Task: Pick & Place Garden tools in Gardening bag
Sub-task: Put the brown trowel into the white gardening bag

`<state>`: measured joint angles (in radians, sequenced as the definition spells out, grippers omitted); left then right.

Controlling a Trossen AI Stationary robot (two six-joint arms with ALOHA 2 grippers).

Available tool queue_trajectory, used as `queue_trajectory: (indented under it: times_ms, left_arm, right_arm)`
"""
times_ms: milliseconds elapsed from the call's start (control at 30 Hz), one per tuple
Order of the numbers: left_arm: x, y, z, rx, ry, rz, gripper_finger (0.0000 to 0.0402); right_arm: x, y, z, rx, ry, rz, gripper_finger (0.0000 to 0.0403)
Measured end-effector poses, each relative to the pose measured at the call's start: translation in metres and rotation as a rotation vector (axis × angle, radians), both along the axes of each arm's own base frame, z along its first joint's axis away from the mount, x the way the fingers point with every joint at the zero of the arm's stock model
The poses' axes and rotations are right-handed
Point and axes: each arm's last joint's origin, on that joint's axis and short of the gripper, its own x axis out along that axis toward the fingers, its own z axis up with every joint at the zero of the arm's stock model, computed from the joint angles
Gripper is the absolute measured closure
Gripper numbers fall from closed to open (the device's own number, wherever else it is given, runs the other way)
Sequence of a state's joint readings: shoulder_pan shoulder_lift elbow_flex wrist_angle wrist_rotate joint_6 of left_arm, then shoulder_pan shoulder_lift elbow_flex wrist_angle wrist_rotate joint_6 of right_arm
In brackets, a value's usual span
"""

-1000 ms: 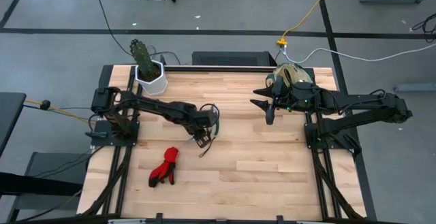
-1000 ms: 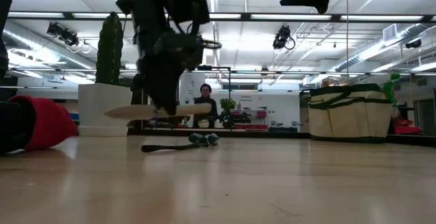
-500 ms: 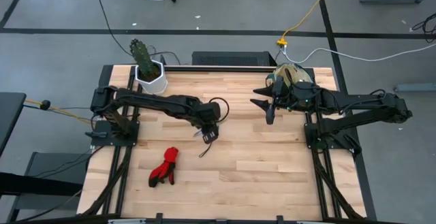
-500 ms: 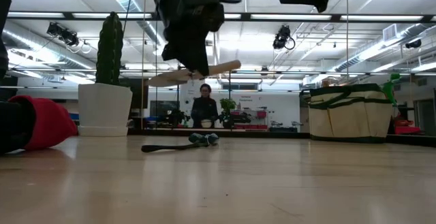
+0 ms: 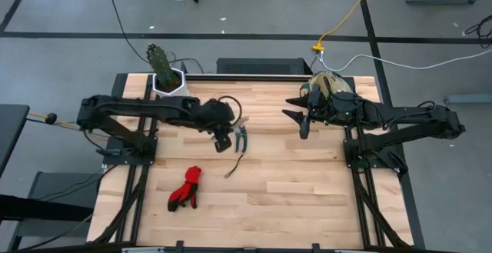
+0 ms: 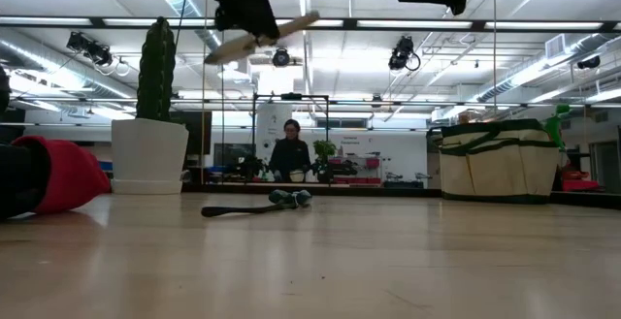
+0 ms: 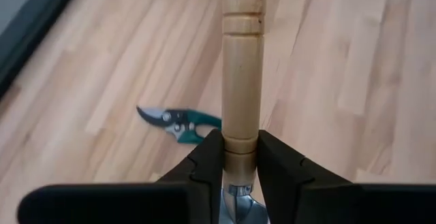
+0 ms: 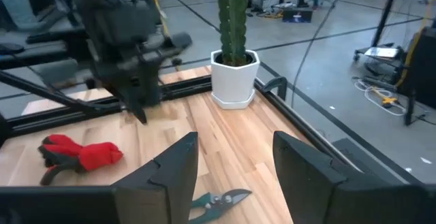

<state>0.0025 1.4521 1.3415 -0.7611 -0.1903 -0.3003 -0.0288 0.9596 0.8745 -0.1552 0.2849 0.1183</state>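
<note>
L gripper clamps trowel – handle pointing fwd, seemingly tilted; R gripper apart.

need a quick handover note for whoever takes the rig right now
Left gripper: shut on the wooden-handled trowel, lifted above the table.
Right gripper: open, empty, raised beside the gardening bag.
On the table: pruning shears, thin dark cord, red gloves.
Done: trowel picked up.
Left: bag the trowel, then shears, cord, gloves.
</note>
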Motion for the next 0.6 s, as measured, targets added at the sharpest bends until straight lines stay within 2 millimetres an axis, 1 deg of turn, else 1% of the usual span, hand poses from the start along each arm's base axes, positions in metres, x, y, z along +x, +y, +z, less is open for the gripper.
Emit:
queue_trajectory:
  times_ms: [233, 433, 600]
  left_arm:
    - [-0.024, 0.000, 0.026, 0.046, -0.079, -0.048, 0.0322]
    - [-0.043, 0.000, 0.039, 0.079, -0.089, -0.083, 0.0326]
    - [-0.061, 0.000, 0.049, 0.083, -0.096, -0.092, 0.0321]
  right_arm:
    - [0.000, 0.000, 0.000, -0.002, 0.000, -0.005, 0.0211]
    - [0.000, 0.000, 0.000, 0.000, 0.002, -0.005, 0.0211]
    - [0.000, 0.000, 0.000, 0.003, 0.003, -0.005, 0.0211]
